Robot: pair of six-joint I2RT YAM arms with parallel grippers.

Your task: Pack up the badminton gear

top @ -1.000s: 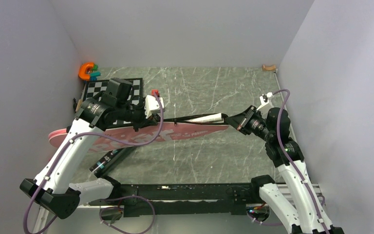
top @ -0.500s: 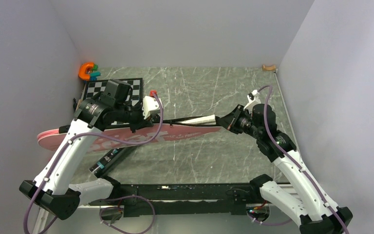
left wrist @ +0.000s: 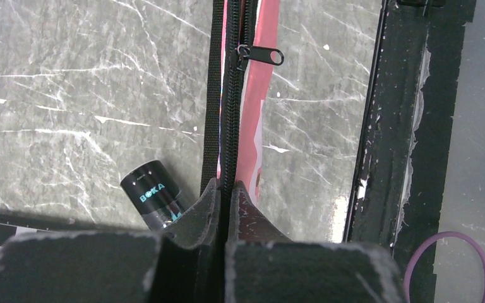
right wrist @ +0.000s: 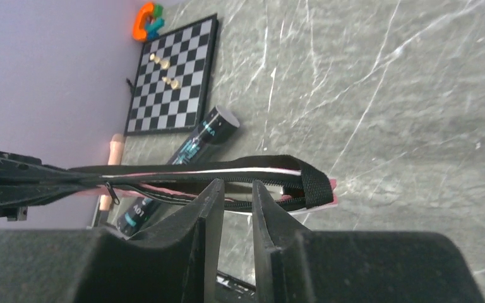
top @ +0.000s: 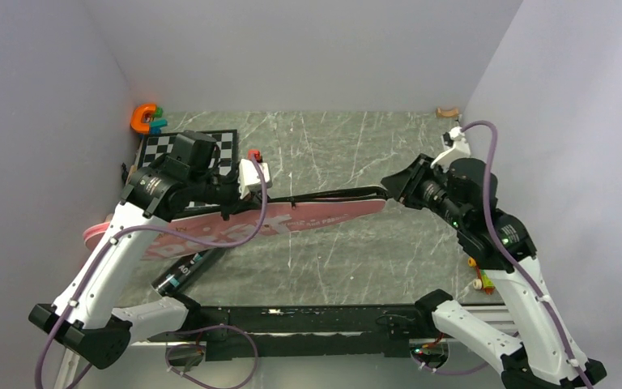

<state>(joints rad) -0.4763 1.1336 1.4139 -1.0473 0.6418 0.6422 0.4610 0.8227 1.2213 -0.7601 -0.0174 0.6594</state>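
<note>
- Top external view: pink bag (top: pixel 316 212) stretched slantwise over the left and middle of the counter (top: pixel 356 146), wide end toward the left edge, narrow end pointing toward the right edge.
- Left wrist view: left claw (left wrist: pixel 226 189) clamped tight on the bag's black zip seam, holding that edge up. Zip puller (left wrist: pixel 260 55) hanging free farther along the seam.
- Right wrist view: right claw (right wrist: pixel 235 186) narrowly parted, gripping nothing, just beside the strap loop (right wrist: pixel 312 183) at the bag's narrow end.
- Black tube (top: pixel 182 271) lying by the near-left corner, one end tucked under the bag's wide end, outside the bag.
- Rackets and shuttlecocks nowhere in sight; cannot tell whether already inside.
- Chessboard (top: pixel 155 147) and orange toy (top: pixel 142 118) at the far-left corner, no part of the job.
- Judged handling:
  - Bag: soft and light, likely to sag and fold wherever unsupported. Best taken by the stitched zip seam or the strap, never by loose cloth.
  - Puller: small, thin, probably slippery. Calls for a square pinch on its flat tab.
  - Tube: stiff, smooth, prone to roll. Best pinched across its middle.
</note>
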